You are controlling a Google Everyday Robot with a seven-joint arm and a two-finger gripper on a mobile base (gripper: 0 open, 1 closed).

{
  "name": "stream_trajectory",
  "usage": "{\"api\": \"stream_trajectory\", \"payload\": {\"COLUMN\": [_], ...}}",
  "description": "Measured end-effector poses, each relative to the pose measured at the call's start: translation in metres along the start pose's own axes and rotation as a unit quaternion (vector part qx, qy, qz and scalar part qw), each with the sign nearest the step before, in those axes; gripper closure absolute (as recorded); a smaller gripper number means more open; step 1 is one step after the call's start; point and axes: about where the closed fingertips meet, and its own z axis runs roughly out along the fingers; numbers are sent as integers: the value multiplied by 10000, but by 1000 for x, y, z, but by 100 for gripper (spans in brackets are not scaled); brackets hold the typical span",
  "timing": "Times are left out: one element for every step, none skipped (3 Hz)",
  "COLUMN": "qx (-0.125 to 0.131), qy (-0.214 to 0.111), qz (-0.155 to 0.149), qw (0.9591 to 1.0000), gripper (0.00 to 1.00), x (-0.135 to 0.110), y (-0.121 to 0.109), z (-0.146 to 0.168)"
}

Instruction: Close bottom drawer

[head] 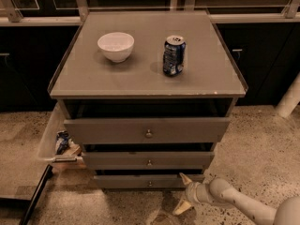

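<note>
The bottom drawer (126,181) is the lowest, narrowest grey front of the cabinet, with a tiny brass knob (150,183). Its front stands slightly behind the mid-width drawer (148,160) above it, with only a thin dark gap showing over it. My gripper (183,193) is low at the drawer's right end, just in front of the panel. It is open, with one pale finger (185,178) pointing up against the panel's right end and the other (180,208) pointing down toward the floor. My white arm (239,203) comes in from the lower right.
The widest top drawer (148,130) sticks out furthest. A white bowl (116,46) and a blue can (174,55) stand on the cabinet top (140,78). A clear bin (57,142) with items hangs at the left. A white post (290,97) stands right. The floor is speckled.
</note>
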Motion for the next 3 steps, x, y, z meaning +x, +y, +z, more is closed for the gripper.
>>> {"api": "stream_trajectory", "payload": {"qx": [0, -52, 5], "qy": [0, 184, 597], "qz": [0, -135, -511], "qw": [10000, 9997, 9969], "gripper": [0, 0, 0], "x": [0, 2, 3], "y": [0, 11, 23], "z": [0, -13, -48]}}
